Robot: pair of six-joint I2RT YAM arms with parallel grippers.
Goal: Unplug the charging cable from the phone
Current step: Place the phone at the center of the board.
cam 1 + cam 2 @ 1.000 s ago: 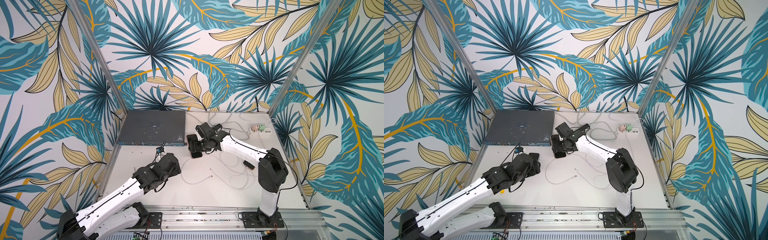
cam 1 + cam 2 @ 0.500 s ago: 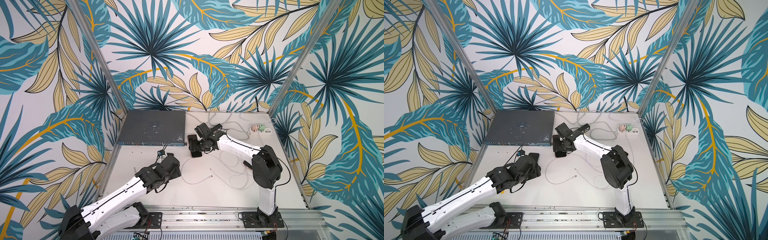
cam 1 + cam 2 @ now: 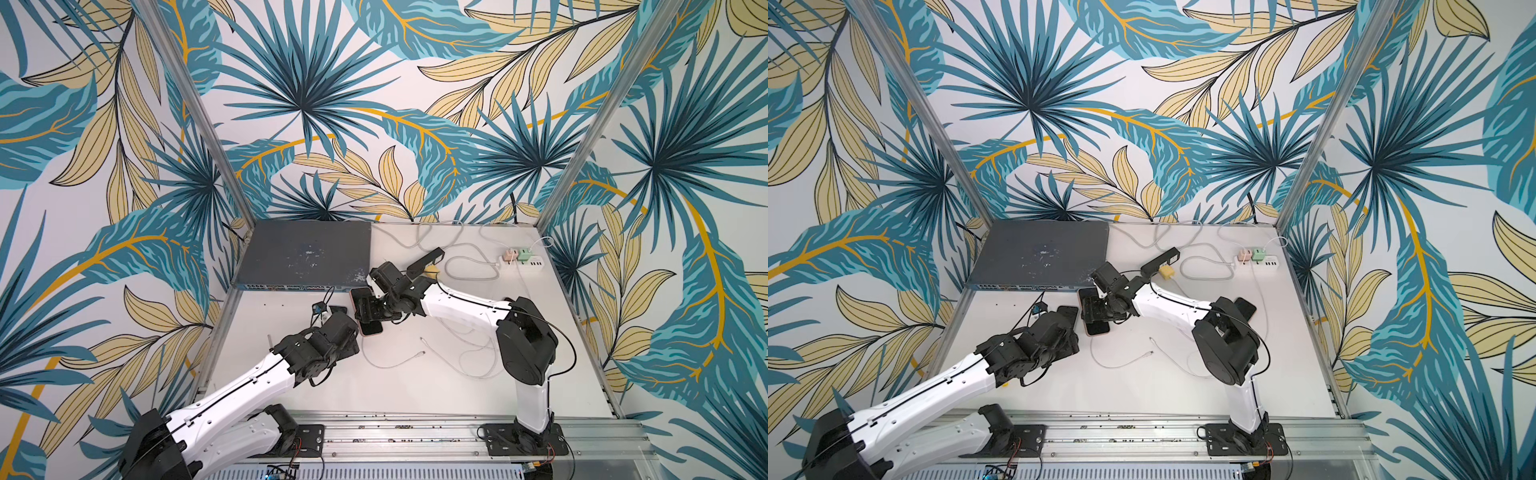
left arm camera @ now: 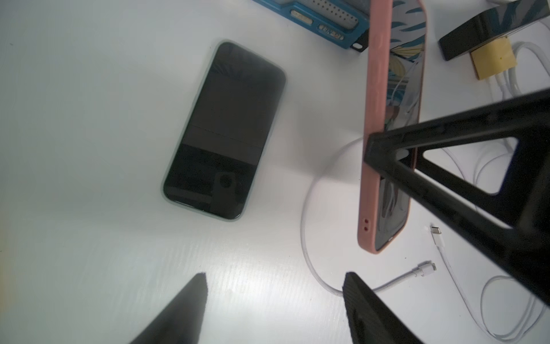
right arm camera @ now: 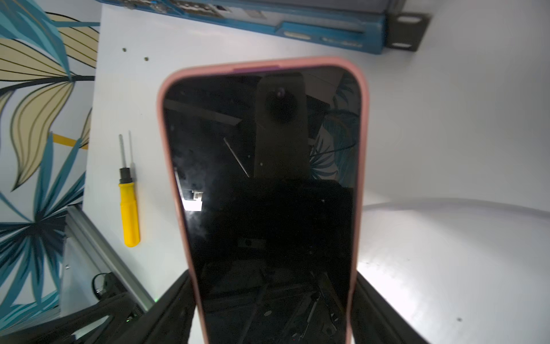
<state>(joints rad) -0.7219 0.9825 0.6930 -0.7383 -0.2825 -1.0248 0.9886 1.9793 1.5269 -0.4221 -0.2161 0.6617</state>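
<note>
My right gripper (image 5: 272,275) is shut on the pink-cased phone (image 5: 268,178), with a finger on each long edge. In both top views the phone (image 3: 371,330) (image 3: 1098,330) is at mid-table under that gripper (image 3: 372,309). In the left wrist view the phone (image 4: 375,119) stands on edge with no plug in its end. The white charging cable (image 4: 303,238) curves over the table, and its plug (image 4: 425,267) lies loose beside the phone. My left gripper (image 4: 275,275) is open and holds nothing. One of its fingertips (image 4: 351,283) hangs over the cable.
A dark phone (image 4: 226,131) lies flat left of the pink one. A grey network switch (image 3: 307,253) fills the back left. A power strip (image 3: 525,262) and cable loops lie at the back right. A thick black bar lies beside a yellow block (image 4: 494,58). A yellow screwdriver (image 5: 128,208) lies near the left edge.
The right arm's elbow has swung to the left while its gripper stays on the pink phone. The left arm has hardly shifted, and its jaws have narrowed slightly.
</note>
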